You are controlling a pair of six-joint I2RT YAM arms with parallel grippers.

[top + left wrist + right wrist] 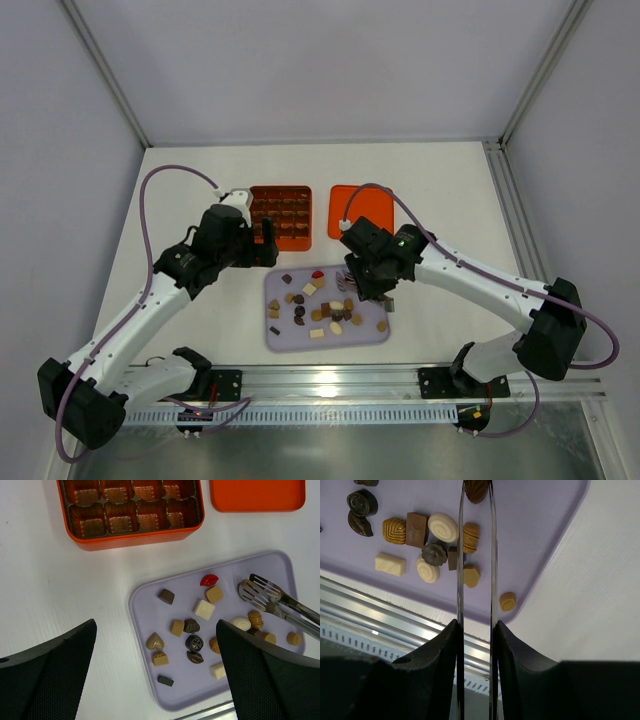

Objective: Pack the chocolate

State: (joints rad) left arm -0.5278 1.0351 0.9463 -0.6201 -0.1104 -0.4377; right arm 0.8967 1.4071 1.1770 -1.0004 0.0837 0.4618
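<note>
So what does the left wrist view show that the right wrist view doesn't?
Only the left wrist: the orange gridded box, the flat orange lid, the red chocolate and the open left gripper. Only the right wrist: the right gripper shut on the tongs and a dark brown piece between their arms near the tips. Both: the purple tray, the tongs, and loose chocolates such as the cream oval piece.

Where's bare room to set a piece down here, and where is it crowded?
Bare: the table between the orange box and purple tray; also the tray's corner between the tongs and the orange lid. Crowded: the chocolate clustered around the tongs' tips.
</note>
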